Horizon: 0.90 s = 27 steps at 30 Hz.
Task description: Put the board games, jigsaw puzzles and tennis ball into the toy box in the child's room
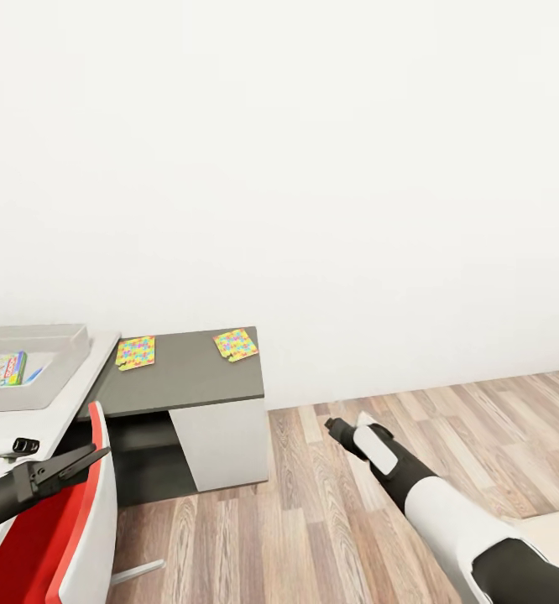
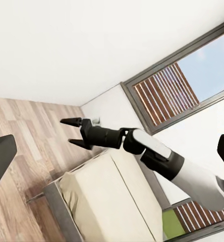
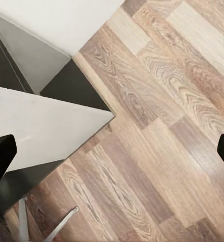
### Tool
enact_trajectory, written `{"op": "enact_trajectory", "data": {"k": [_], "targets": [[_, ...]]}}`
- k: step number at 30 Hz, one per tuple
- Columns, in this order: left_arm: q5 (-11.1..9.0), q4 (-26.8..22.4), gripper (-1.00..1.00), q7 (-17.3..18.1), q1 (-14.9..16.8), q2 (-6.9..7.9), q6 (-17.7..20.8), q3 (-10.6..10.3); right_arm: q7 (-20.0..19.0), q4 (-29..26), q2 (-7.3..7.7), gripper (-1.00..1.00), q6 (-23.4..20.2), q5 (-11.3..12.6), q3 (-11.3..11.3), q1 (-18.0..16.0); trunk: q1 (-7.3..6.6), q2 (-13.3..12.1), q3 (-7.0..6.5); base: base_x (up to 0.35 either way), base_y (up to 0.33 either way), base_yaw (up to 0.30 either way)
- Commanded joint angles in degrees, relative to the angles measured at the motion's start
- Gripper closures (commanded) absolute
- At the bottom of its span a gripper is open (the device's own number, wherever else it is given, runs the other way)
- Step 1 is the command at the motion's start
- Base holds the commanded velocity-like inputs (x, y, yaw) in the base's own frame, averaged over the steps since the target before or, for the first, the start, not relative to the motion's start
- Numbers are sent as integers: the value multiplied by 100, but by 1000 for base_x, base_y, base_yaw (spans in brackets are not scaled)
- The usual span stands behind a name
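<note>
The pale grey toy box (image 1: 49,348) sits on the light table top (image 1: 19,419) at the left, with one bright board game (image 1: 1,369) lying inside it. Two multicoloured jigsaw puzzles (image 1: 135,352) (image 1: 236,344) lie flat on the dark grey desk top (image 1: 187,377). My left gripper (image 1: 86,460) hangs open over the table's near edge, well short of the puzzles. Out over the wood floor to the desk's right, my right gripper (image 1: 334,425) (image 2: 72,132) is open and holds nothing. The beige bed (image 2: 109,196) is in the left wrist view. The tennis ball is out of view.
A red and white chair (image 1: 82,520) stands under my left arm against the table. A small black object (image 1: 23,445) lies on the light top. Wood-plank floor (image 1: 380,537) spreads to the right, and a white wall stands behind the desk. A slatted window (image 2: 177,85) is beyond the bed.
</note>
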<state>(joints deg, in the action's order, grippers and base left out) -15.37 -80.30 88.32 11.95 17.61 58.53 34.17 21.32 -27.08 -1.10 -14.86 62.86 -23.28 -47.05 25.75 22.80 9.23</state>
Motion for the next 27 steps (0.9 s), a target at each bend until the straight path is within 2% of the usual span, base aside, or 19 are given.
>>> {"op": "enact_trajectory", "data": {"k": [1,4,9,27], "targets": [[8,-2,-100,23,5,2,61,1,3,-7,3,-100,1,26,-94,-6,4,12,12,0,0,0],[13,-2,-100,15,5,4,61,1,-125,-2,-1,-100,31,20,-260,-9,4,12,12,0,0,0],[15,-3,-100,11,8,6,56,2,-225,0,-4,-100,52,22,-360,-7,4,12,12,0,0,0],[16,-3,-100,3,5,6,27,2,-251,8,4,-100,68,25,-375,-8,4,12,12,0,0,0]]}}
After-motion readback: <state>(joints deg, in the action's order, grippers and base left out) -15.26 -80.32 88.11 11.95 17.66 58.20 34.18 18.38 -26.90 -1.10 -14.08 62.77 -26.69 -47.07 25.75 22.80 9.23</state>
